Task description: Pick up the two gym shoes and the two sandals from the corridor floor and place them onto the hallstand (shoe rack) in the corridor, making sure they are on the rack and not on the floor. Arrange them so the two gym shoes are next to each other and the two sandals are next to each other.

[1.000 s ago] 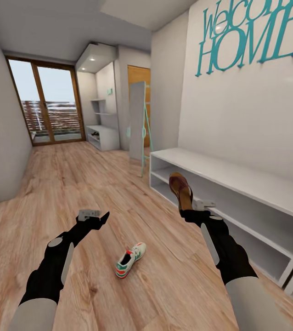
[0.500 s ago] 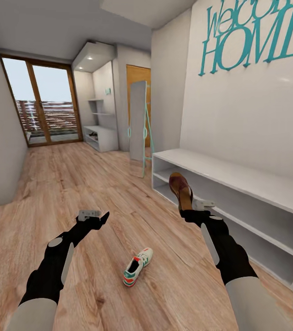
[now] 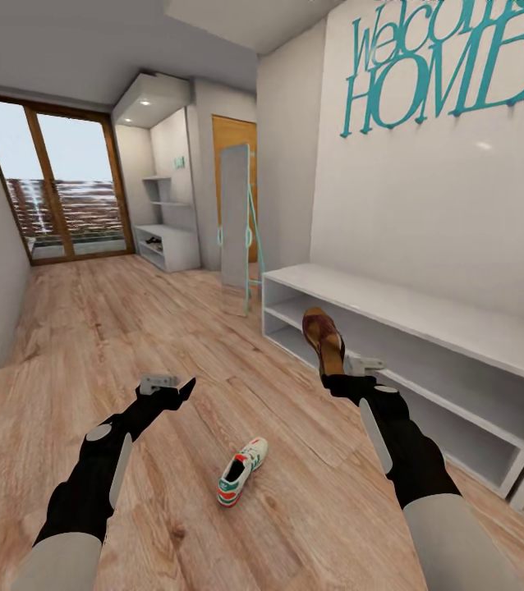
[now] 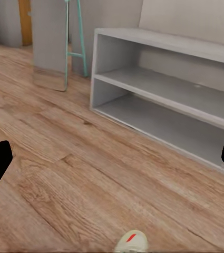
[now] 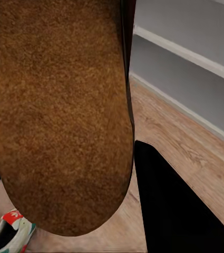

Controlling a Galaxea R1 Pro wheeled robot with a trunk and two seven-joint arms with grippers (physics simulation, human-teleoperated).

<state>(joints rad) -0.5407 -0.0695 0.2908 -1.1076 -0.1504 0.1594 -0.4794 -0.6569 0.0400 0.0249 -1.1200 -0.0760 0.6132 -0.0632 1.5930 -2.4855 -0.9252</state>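
Right hand (image 3: 334, 371) clamped on a brown sandal (image 3: 323, 336) held upright before the hallstand (image 3: 426, 328), left hand (image 3: 181, 388) spread and empty, one gym shoe (image 3: 239, 482) on the corridor floor (image 3: 131, 328) between both hands, well short of the hallstand

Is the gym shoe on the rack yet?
No, the gym shoe lies on the floor between the arms, apart from the rack.

Head cam looks down corridor; wrist cams share hallstand (image 4: 164, 89)
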